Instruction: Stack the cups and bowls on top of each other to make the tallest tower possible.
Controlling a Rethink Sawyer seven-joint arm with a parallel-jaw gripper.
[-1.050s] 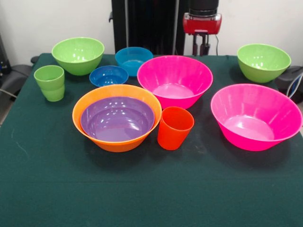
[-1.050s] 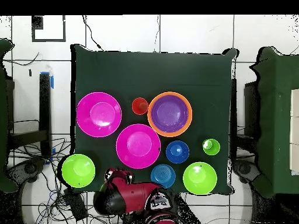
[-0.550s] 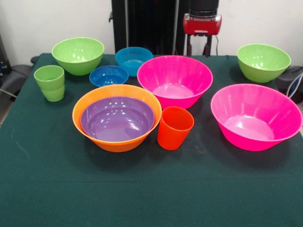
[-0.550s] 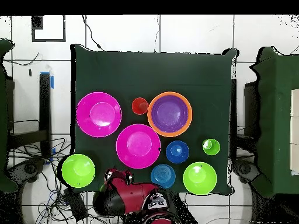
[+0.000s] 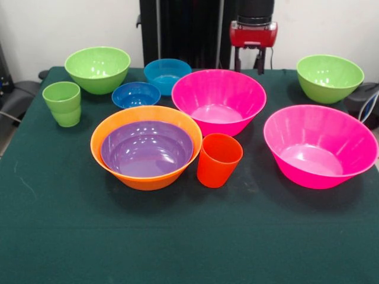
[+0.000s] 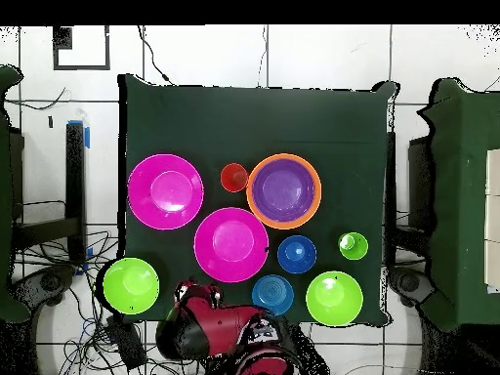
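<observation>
Gripper (image 5: 249, 59): hangs above the table's far edge, two prongs apart, holding nothing.
Purple bowl (image 5: 147, 148): nested in the orange bowl (image 5: 112, 163).
Orange-red cup (image 5: 218, 160): upright, just beside the orange bowl, well apart from the gripper.
Pink bowl (image 5: 218, 100): nearest below the gripper, not touching it.

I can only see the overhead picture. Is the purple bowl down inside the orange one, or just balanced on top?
Observer: The front view shows it down inside. The purple bowl is nested in the orange bowl, with its rim lower than the orange rim.
Operator: From above I just see a red lump. Is the claw holding anything?
Observer: No. In the front view the claw hangs open and empty behind the middle pink bowl, at the far edge of the table.
</observation>
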